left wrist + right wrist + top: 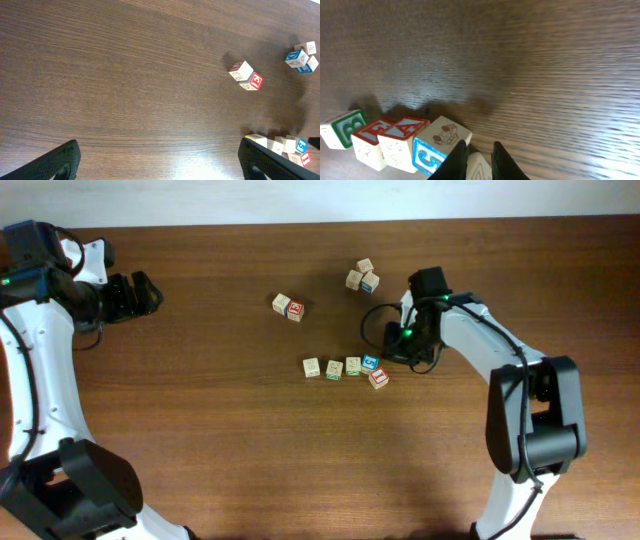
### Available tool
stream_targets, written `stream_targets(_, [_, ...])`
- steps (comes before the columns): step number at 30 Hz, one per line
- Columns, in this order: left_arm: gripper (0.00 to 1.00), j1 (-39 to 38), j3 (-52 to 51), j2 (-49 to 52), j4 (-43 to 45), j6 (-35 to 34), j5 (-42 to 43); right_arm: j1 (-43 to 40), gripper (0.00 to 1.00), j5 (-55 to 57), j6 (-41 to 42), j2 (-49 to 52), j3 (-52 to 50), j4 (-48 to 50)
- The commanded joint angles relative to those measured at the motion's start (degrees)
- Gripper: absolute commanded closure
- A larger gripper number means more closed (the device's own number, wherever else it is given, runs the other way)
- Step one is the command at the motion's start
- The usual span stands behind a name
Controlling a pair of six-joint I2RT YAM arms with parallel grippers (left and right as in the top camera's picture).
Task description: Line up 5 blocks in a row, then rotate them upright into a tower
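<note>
Five blocks (345, 368) lie almost parallel to the table's (200, 420) long edges, rotation apparently barely begun; right gripper (479, 145) nearly together, hold unclear; left gripper (160, 162) wide apart.

Table (200, 430) carries block line (345, 367), cube pair (288, 306), cluster (362, 277).

1. Ten wooden cubes (311, 367) are lying on the table (200, 430).
2. Five are sitting in a line (353, 366) right at the right gripper (388, 363).
3. Three are sitting as a cluster (362, 276) beyond it.
4. Two are standing as a pair (288, 306) farther off, toward the left gripper (150, 293).
5. Two grippers are showing.
</note>
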Motion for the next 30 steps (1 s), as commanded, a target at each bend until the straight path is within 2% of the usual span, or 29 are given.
stream_targets(1, [0.01,-0.2,1.3,0.1,-0.1,-0.3,0.6,0.9,0.82,-1.1,-0.6,2.0,-0.6,0.5])
stream_targets(9, [0.01,-0.2,1.3,0.1,-0.1,-0.4,0.6,1.6,0.82,-3.5,-5.3,2.0,-0.6,2.0])
stream_targets(15, [0.01,-0.2,1.3,0.1,-0.1,-0.4,0.6,2.2,0.82,-4.1,-5.3,2.0,-0.5,2.1])
stream_targets(19, [0.01,-0.2,1.3,0.1,-0.1,-0.4,0.6,2.2,0.82,-8.3,-5.0,2.0,-0.5,1.4])
stream_targets(22, [0.01,-0.2,1.3,0.1,-0.1,-0.4,0.6,2.2,0.82,-10.0,-0.6,2.0,-0.5,0.9])
stream_targets(30, [0.01,-0.2,1.3,0.1,-0.1,-0.4,0.6,4.7,0.82,-11.2,3.2,2.0,-0.5,2.0])
